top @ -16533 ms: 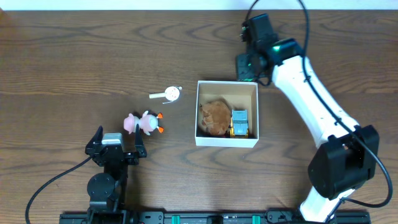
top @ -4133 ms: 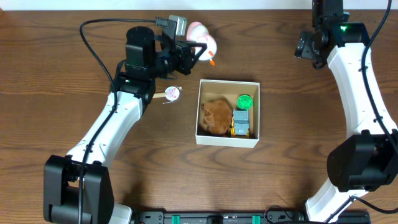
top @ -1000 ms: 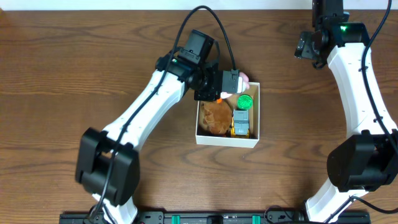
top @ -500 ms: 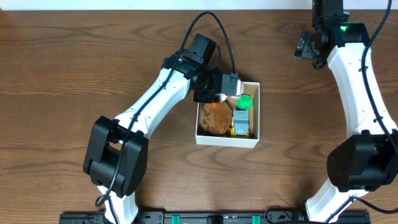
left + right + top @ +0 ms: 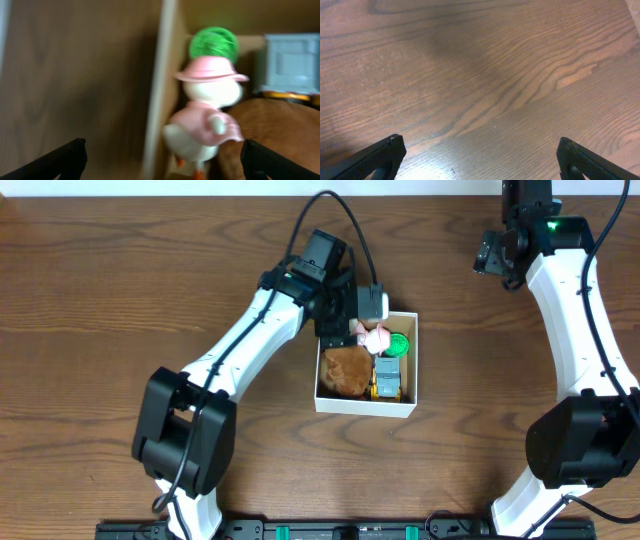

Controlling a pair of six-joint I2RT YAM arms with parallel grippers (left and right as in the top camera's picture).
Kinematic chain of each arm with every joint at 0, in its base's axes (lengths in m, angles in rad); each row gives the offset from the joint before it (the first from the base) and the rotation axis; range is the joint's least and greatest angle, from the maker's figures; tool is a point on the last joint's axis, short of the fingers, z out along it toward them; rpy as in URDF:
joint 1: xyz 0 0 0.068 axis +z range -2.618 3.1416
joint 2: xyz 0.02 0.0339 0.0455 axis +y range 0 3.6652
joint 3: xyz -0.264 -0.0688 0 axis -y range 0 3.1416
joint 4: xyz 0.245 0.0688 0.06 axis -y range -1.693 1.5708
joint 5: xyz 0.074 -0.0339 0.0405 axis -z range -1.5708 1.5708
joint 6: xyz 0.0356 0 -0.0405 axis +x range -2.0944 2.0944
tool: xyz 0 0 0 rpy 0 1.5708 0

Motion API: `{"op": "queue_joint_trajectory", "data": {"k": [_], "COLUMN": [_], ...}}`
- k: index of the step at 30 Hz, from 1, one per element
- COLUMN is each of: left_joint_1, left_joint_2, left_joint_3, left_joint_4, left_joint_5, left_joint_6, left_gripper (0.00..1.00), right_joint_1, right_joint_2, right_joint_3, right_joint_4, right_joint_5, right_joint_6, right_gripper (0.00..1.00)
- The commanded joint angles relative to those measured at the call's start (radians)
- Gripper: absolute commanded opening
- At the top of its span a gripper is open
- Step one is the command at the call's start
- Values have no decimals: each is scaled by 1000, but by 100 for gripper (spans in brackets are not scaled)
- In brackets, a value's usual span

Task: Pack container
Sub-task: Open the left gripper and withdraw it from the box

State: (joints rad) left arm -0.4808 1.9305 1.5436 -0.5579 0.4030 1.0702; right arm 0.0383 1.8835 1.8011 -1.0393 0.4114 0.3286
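The container (image 5: 365, 409) is a square white box on the wooden table. In it lie a brown plush (image 5: 344, 371), a yellow and grey toy truck (image 5: 386, 378), a green ball (image 5: 398, 343) and a pink and white duck toy (image 5: 375, 338). My left gripper (image 5: 348, 328) hangs open over the box's far left corner. In the left wrist view the duck (image 5: 207, 107) stands free between the wide-apart fingertips, against the box wall (image 5: 162, 90), with the green ball (image 5: 214, 42) behind it. My right gripper (image 5: 495, 255) is open and empty far to the right, over bare wood (image 5: 487, 157).
The left arm (image 5: 250, 345) reaches across the table from the lower left to the box. The right arm (image 5: 575, 310) runs along the right side. The table's far edge is well beyond the left gripper.
My left gripper has gone from shut to open and let go of the duck, which now rests inside the box beside the green ball. The right arm has moved away to the right.
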Motion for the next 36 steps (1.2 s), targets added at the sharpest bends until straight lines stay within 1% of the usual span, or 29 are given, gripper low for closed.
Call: {"op": "queue_joint_trajectory", "data": {"k": [1, 6, 11, 14, 17, 20, 22, 24, 26, 28, 29, 36], "left_joint_1": [43, 125, 249, 310, 346, 365, 366, 364, 359, 355, 351, 342], "left_joint_2": [-98, -210, -280, -277, -266, -239, -215, -187, -151, -106, -85, 84], "left_joint_3": [25, 25, 25, 23, 12, 11, 11, 11, 11, 11, 11, 11], "left_joint_4": [48, 108, 57, 9, 2, 2, -2, -13, -13, -13, -13, -12], "left_joint_5": [-4, -5, -5, -5, -28, -194, -320, -396, -413, -412, -412, -412], "left_joint_6": [-183, -408, -686, -790, -880, -1103, -1304, -1487, -1612, -1678, -1690, -1689], "left_gripper": [98, 98, 98, 98, 98, 98, 98, 98, 98, 98, 98, 98], "right_joint_1": [-8, -8, -8, -8, -8, -8, -8, -8, -8, -8, -8, -8], "right_joint_2": [-14, -14, -14, -14, -14, -14, -14, -14, -14, -14, -14, -14], "right_joint_3": [16, 16, 16, 16, 16, 16, 16, 16, 16, 16, 16, 16], "right_joint_4": [-1, -1, -1, -1, -1, -1, -1, -1, -1, -1, -1, -1], "right_joint_5": [6, 6, 6, 6, 6, 6, 6, 6, 6, 6, 6, 6], "right_joint_6": [-8, -8, -8, -8, -8, -8, -8, -8, -8, -8, -8, -8], "right_gripper": [99, 99, 99, 99, 99, 99, 99, 99, 99, 99, 99, 99]}}
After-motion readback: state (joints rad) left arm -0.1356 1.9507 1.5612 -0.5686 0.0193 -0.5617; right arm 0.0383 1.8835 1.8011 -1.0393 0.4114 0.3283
